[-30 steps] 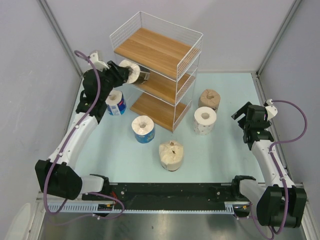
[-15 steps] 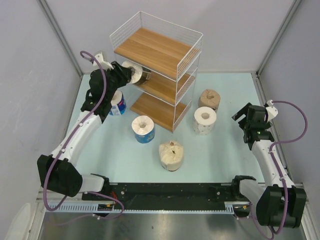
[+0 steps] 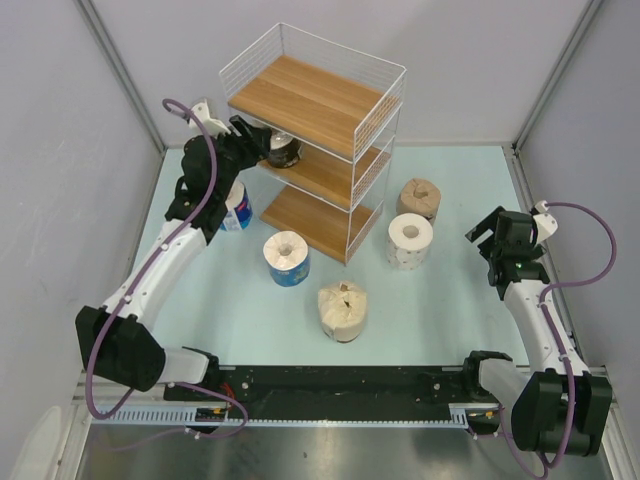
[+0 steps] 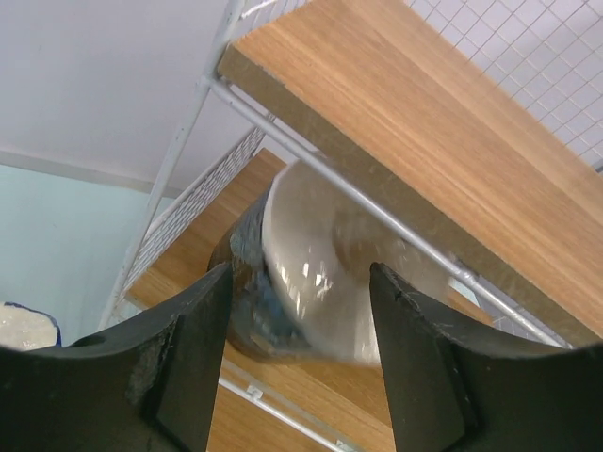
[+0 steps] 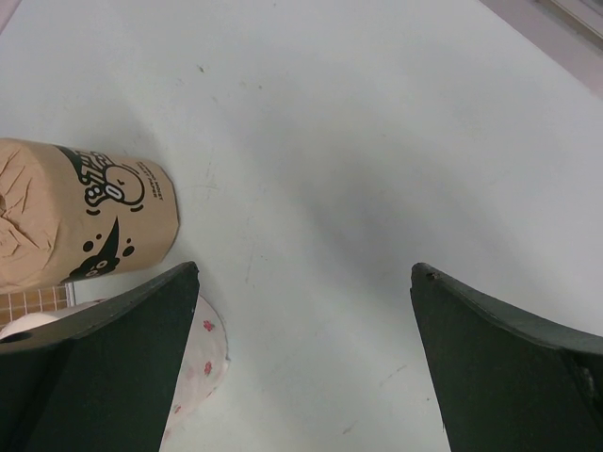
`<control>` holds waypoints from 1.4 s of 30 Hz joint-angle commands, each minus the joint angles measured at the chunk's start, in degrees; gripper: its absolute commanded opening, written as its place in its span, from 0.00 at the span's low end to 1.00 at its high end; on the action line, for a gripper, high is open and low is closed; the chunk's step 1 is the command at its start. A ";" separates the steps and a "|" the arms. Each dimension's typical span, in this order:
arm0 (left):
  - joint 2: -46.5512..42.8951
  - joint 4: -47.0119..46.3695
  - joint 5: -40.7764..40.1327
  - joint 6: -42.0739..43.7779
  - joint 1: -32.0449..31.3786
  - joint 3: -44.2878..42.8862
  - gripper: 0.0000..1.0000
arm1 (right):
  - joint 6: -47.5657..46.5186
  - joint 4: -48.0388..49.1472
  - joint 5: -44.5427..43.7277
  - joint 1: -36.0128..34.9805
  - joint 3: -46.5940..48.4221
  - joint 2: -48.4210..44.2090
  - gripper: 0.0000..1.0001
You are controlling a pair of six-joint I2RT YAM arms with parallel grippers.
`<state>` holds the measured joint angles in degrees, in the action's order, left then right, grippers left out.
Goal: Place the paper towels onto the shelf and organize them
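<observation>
The shelf [image 3: 310, 95] stands at the back centre. My left gripper [image 3: 262, 148] is at the left end of its middle tier, jaws open. The dark-wrapped roll [image 3: 283, 150] lies on its side on that tier, just past my fingertips and blurred in the left wrist view [image 4: 320, 273], under the top board [image 4: 424, 122]. Two blue rolls [image 3: 232, 205] [image 3: 287, 258], a cream roll [image 3: 342, 310], a white dotted roll [image 3: 410, 241] and a tan-brown roll [image 3: 418, 199] stand on the table. My right gripper [image 3: 505, 240] is open and empty at the right.
The right wrist view shows the right gripper [image 5: 303, 268] over bare table, with the tan-brown roll [image 5: 75, 221] and the dotted roll's edge [image 5: 193, 363] at its left. The left gripper [image 4: 297, 273] sits close to the shelf's wire frame [image 4: 188, 202]. Grey walls enclose the table.
My left arm carried the dark roll rightward into the shelf's middle tier, and the roll now sits past the opened fingers. The right arm has not moved.
</observation>
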<state>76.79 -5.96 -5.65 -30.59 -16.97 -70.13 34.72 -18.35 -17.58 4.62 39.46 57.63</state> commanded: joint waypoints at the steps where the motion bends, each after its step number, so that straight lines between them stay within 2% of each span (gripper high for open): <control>1: 0.46 -2.39 0.73 -0.35 -0.34 -3.52 0.65 | -0.71 0.59 0.09 0.39 1.50 -0.50 1.00; 12: -3.13 0.15 2.13 0.26 -0.34 -2.56 0.66 | -0.79 1.30 0.97 0.91 1.05 -0.67 1.00; 15: -8.40 1.91 1.61 0.44 -0.34 2.86 0.70 | -0.79 1.39 0.88 1.09 1.05 -0.67 1.00; 21: -19.91 5.60 -7.17 -3.42 1.67 16.75 0.78 | -0.62 2.00 1.24 1.35 1.05 -1.73 1.00; 24: -20.98 8.59 -8.85 -6.93 4.75 20.10 0.80 | -0.97 2.35 1.50 1.35 1.05 -1.99 1.00; 27: -19.15 9.29 -9.37 -10.36 8.44 20.12 0.83 | -0.88 2.35 2.11 1.44 1.05 -1.90 1.00; 29: -14.41 11.57 -9.90 -12.82 11.07 18.28 0.84 | -0.71 2.09 2.29 1.44 0.97 -2.08 1.00; 34: 1.91 18.52 -8.59 -14.24 15.99 6.86 0.85 | -0.97 0.77 1.85 1.53 0.97 -3.39 1.00; 39: 10.21 16.07 -3.76 -15.99 19.17 3.60 0.87 | -1.49 -0.28 1.06 2.23 1.05 -4.45 1.00; 42: 13.11 15.10 -3.58 -15.73 19.61 2.28 0.88 | -1.67 -0.37 1.50 2.93 0.71 -4.89 1.00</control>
<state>87.42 10.02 -11.64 -44.49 1.56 -63.90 34.17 -18.55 -15.68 6.66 39.46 54.06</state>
